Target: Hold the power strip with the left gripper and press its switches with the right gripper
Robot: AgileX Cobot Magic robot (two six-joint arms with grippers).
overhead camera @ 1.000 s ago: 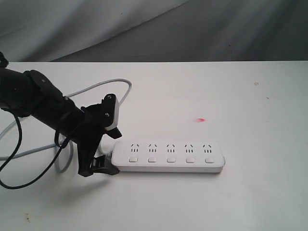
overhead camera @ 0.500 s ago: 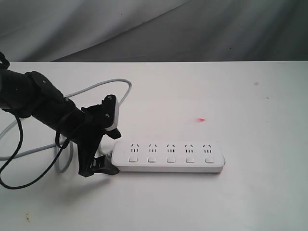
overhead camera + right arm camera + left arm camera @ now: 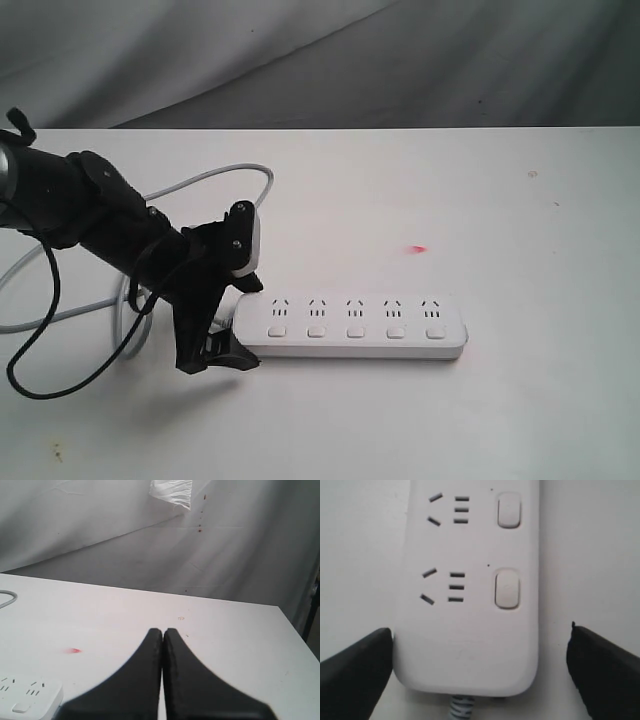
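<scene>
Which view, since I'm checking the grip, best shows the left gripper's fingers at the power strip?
The left wrist view: both fingers of the left gripper flank the cord end of the power strip, one with a gap. The exterior view shows them side-on, overlapping. The right wrist view shows only the strip's far corner.

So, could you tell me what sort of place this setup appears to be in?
Probably a robot test bench rather than a home: a bare white table, a draped grey backdrop, and a lone power strip.

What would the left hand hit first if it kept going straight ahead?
The left hand straddles the long white plastic power strip; its rounded cord end probably comes first, though depth is unclear.
</scene>
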